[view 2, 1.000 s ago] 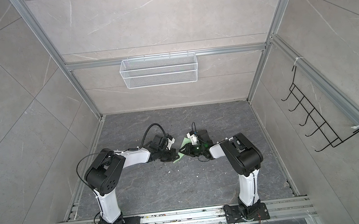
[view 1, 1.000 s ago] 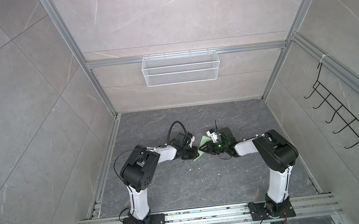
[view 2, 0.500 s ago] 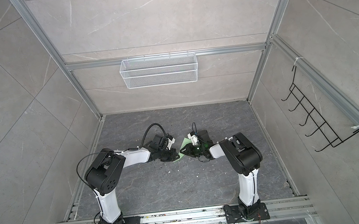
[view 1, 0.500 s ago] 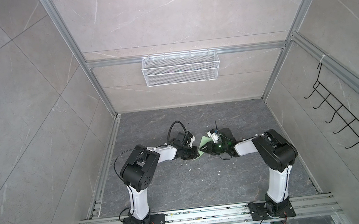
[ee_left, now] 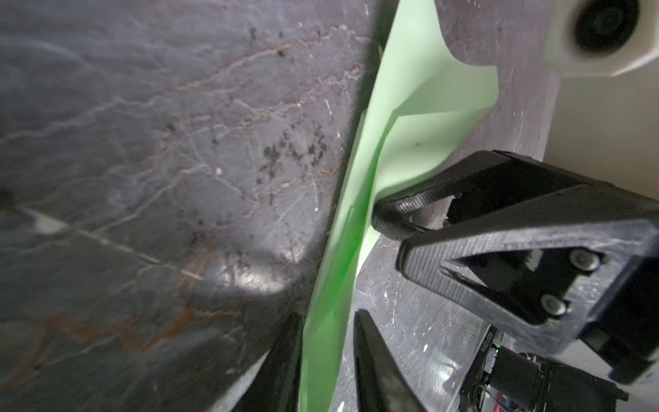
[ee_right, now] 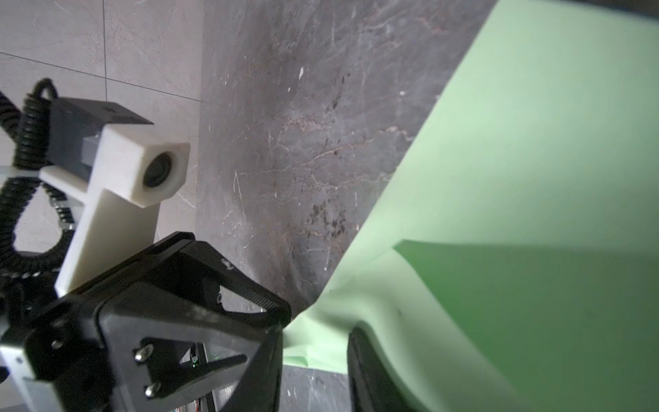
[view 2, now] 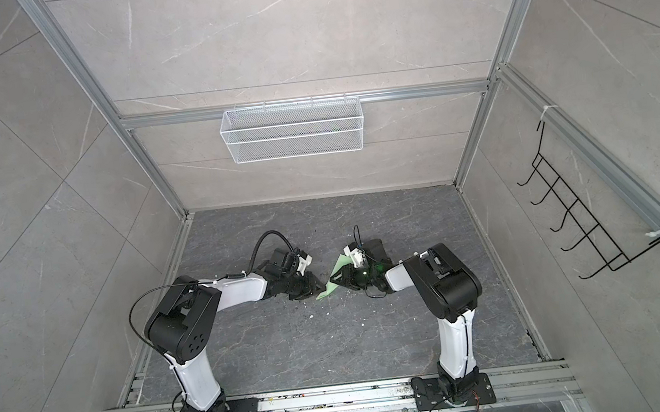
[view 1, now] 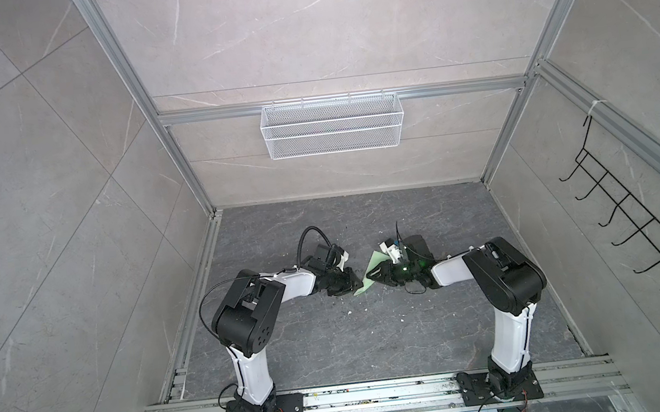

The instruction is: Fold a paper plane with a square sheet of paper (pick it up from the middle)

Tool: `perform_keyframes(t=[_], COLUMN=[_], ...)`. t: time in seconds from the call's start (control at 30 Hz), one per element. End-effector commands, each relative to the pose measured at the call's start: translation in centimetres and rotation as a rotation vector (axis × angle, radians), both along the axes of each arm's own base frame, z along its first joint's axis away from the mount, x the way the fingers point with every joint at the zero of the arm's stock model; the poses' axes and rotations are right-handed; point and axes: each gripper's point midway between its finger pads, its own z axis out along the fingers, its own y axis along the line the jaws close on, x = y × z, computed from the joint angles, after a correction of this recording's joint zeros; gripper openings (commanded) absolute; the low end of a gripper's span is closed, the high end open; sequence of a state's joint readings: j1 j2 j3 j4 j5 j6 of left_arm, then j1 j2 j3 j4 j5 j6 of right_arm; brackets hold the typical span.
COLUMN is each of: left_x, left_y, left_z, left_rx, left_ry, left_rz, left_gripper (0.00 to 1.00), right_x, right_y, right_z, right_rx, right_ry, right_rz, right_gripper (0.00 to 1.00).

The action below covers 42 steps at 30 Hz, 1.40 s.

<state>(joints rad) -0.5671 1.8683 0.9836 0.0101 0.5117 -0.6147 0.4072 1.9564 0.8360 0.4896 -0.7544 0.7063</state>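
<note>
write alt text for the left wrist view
Folded green paper, seen nearly edge-on, passes between the parted fingers of the left gripper above a dark marbled table. Fingertips of the right gripper meet it from the side.

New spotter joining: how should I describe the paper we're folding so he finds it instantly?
From the white wire basket on the back wall, drop to the middle of the dark grey floor, where the jaws of both arms meet. The folded paper stands up between them: thin, creased and pale green against black and white robot parts.
</note>
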Motion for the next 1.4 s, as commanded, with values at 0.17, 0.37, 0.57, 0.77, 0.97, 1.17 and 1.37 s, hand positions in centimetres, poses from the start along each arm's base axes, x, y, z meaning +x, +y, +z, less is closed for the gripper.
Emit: perform_keyframes(t=[0.17,0.37,0.57,0.77,0.97,1.17,1.37], left_x=[0.2,-0.1,-0.3,-0.6,-0.9,-1.1,-1.4], left_y=[-1.6,-1.5,-1.1,-0.9,-1.1,-1.0,-0.7], left_z=[2.7,2.4,1.4,0.7,0.4,-0.1,-0.8], left_rx=[-0.096,-0.089,-0.053,-0.021,0.001,0.062,0.106], left_ry=[-0.045,-0.050,-0.039,-0.033,-0.036,-0.048,-0.039], left_rz=[-0.057,-0.073,-0.076,-0.083,-0.100,-0.117,-0.131], left_gripper=[0.20,0.15,0.09,0.07,0.09,0.08,0.08], right_x=[0.1,0.2,0.3,0.1,-0.2,-0.1,0.6], right_y=[0.6,0.8,1.0,1.1,1.0,0.3,-0.8], right_z=[0.9,1.4,1.8,2.0,1.8,1.0,-0.1], right_rx=[0.040,0.057,0.077,0.095,0.096,0.053,0.022], right_ry=[-0.024,-0.030,-0.033,-0.036,-0.033,-0.029,-0.007], right_rz=[0.033,0.036,0.040,0.042,0.045,0.007,-0.051], right_gripper=[0.35,0.35,0.36,0.36,0.37,0.36,0.36])
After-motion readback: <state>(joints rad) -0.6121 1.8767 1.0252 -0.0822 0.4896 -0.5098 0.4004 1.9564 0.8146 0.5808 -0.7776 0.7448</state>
